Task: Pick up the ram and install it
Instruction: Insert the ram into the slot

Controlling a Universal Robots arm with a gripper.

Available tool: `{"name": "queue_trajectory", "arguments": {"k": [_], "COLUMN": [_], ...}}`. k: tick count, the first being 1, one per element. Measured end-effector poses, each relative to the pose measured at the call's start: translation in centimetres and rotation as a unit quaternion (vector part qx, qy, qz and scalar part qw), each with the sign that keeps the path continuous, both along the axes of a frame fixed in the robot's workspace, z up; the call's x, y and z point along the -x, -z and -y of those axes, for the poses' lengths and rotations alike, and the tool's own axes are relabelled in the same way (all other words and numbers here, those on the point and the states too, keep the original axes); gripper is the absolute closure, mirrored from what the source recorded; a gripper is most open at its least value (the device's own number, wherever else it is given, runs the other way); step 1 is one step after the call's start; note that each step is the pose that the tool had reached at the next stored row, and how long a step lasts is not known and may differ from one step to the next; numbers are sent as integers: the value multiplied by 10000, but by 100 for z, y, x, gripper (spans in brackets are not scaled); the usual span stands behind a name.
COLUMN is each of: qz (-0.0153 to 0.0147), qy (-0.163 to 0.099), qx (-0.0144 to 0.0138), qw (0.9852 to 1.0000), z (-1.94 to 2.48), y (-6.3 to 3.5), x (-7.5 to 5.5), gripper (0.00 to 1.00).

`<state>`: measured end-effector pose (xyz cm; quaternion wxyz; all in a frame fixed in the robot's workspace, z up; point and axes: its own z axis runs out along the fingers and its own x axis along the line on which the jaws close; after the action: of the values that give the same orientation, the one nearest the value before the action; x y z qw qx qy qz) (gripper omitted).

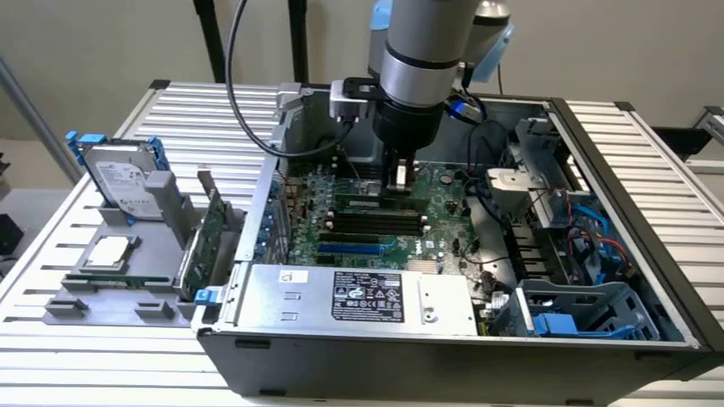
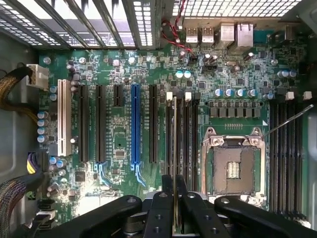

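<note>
One arm reaches down into the open case (image 1: 453,356), with its gripper (image 1: 398,180) low over the motherboard (image 1: 439,193). In the wrist view the gripper (image 2: 174,182) is clamped on the ram (image 2: 174,139), one finger on each face of the stick, which shows edge-on as a thin pale line. The ram stands upright and runs in line with the black slots (image 2: 190,129). It lies between the blue slot (image 2: 135,124) and the empty socket (image 2: 233,168). Whether its lower edge sits in a slot cannot be told. At the near end of the case lies the power supply (image 1: 362,297). On the counter (image 1: 68,365), at the exterior view's left, a grey tray (image 1: 80,303) holds a hard drive (image 1: 119,182), a processor (image 1: 108,252) and a card (image 1: 203,242) on edge.
</note>
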<state>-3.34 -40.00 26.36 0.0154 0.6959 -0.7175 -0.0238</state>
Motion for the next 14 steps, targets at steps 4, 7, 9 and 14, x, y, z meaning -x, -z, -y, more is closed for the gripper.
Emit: {"name": "queue_trajectory", "arguments": {"k": [4, 7, 9, 14], "qz": [2, 16, 36, 98], "qy": [0, 0, 0, 0], "qx": [32, 34, 34, 36], "qw": [10000, 10000, 10000, 9999], "z": [-31, -39, -39, -39], "y": [71, 125, 161, 250], "x": [4, 13, 22, 41], "gripper": [100, 100, 100, 100]}}
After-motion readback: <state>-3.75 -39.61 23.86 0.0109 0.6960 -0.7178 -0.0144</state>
